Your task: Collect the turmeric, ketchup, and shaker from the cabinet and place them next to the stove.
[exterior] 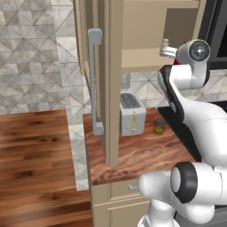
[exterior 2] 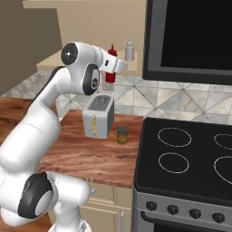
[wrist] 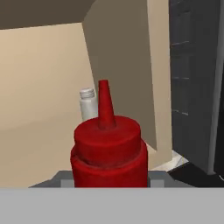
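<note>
Hand view: the ketchup (wrist: 108,151) is pinched between the fingers, at the open cabinet (exterior: 111,80), with the shaker (wrist: 88,104) just behind it on the shelf. The turmeric (exterior 2: 122,135) is seen on the tabletop (exterior 2: 86,154) between the toaster (exterior 2: 98,116) and the stove (exterior 2: 190,158).

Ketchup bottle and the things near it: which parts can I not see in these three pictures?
- Ketchup: in the right base view the hand covers its middle; in the hand view its base is cut off at the bottom.
- Gripper: the bottle hides the inner faces of its fingertips in the hand view.
- Shaker: lower part behind the ketchup.
- Turmeric: label too small.
</note>
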Controlling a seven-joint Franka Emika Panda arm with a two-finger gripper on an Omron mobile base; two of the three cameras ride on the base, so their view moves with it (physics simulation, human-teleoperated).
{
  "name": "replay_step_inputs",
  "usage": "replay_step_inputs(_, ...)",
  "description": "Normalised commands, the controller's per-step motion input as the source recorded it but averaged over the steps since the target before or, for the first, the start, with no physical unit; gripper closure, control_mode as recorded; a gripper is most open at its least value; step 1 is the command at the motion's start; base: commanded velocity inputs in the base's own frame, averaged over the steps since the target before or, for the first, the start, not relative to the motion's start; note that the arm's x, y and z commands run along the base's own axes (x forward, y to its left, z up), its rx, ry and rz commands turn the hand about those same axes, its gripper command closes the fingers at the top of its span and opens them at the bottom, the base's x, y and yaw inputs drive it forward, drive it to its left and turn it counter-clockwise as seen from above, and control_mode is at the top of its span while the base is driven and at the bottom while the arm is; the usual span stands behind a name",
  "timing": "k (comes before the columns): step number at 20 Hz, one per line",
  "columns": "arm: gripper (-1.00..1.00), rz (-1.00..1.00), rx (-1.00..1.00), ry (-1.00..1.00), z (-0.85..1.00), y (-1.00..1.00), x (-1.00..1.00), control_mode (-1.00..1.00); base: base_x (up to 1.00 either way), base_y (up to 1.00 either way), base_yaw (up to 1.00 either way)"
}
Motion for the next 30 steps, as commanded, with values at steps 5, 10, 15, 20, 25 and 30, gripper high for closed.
replay_step_inputs(5,1.0,0.13,-0.02,0.01,-0.48,-0.32,-0.44,-1.0,0.0,0.0,0.0)
replay_step_inputs(10,1.0,0.32,-0.06,0.05,-0.82,-0.31,-0.32,-1.0,0.0,0.0,0.0)
replay_step_inputs(15,1.0,0.41,-0.1,0.05,-0.89,-0.32,-0.25,-1.0,0.0,0.0,0.0)
replay_step_inputs(20,1.0,0.42,-0.1,0.04,-0.81,-0.2,-0.09,-1.0,0.0,0.0,0.0)
replay_step_inputs(25,1.0,0.39,-0.05,0.0,-0.76,-0.04,0.0,-1.0,0.0,0.0,0.0)
replay_step_inputs(30,1.0,0.34,0.0,0.0,-0.65,0.0,0.0,-1.0,0.0,0.0,0.0)
